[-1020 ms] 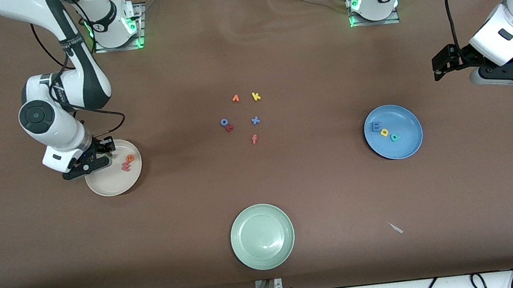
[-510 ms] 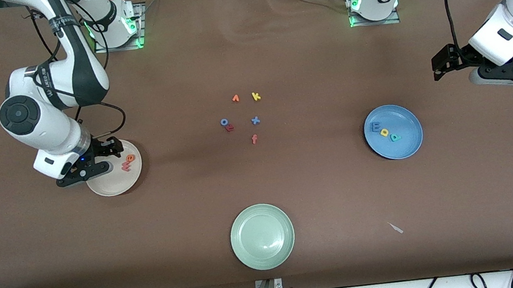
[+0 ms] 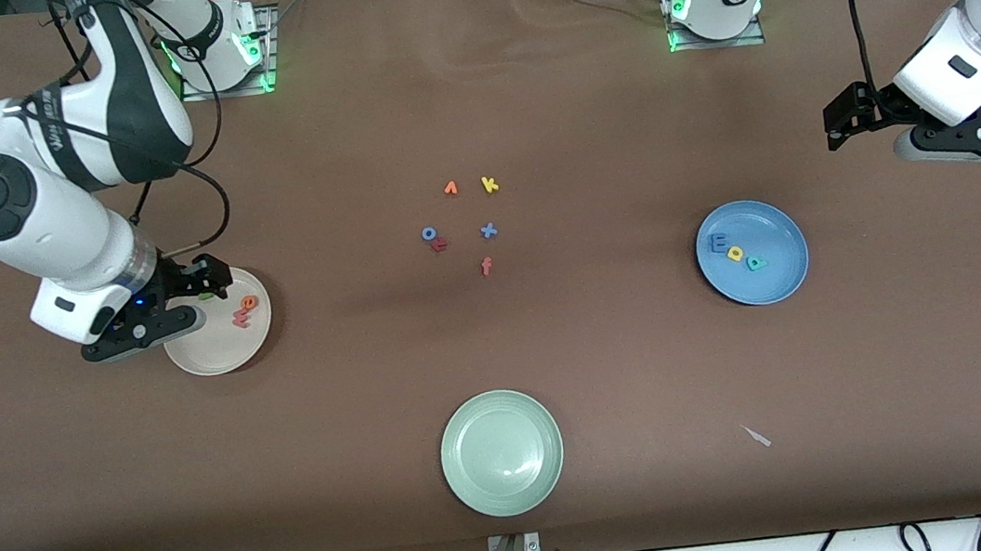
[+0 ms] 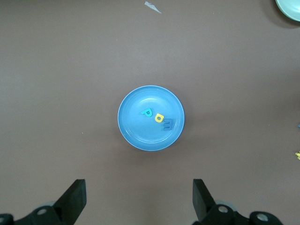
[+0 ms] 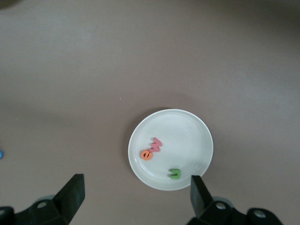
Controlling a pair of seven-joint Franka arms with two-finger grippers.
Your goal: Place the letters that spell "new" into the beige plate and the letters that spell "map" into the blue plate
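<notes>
Nearest the front camera, a pale green plate (image 3: 502, 452) rests on the brown desk (image 3: 501, 358), with a small pale scrap (image 3: 757, 436) lying toward the left arm's end. Farther from the camera, the beige plate (image 3: 223, 346) sits toward the right arm's end; the right wrist view shows all three of its letters inside it: the green n (image 5: 175, 174), the orange e (image 5: 147, 154) and the pinkish-red w (image 5: 156, 145), the e and w touching, the n a little apart. The right pincer (image 3: 143, 323) hangs over the plate's rim at the right arm's end, its fingers (image 5: 70, 193) spread wide and holding nothing. Toward the left arm's end, the blue plate (image 3: 781, 277) holds the blue m (image 3: 719, 242), the yellow a (image 3: 736, 253) and the teal p (image 3: 758, 262) in a short row. Between the two plates, a loose group of letters lies on the desk: a red f (image 3: 487, 266), then a blue x (image 3: 489, 230), a blue o (image 3: 428, 233) with a small red letter (image 3: 440, 244) touching it, and farthest, an orange v (image 3: 450, 189) and a yellow k (image 3: 490, 184). The left pincer (image 3: 970, 143) waits over bare desk at the left arm's end, released and empty, fingers (image 4: 75, 197) wide apart.
</notes>
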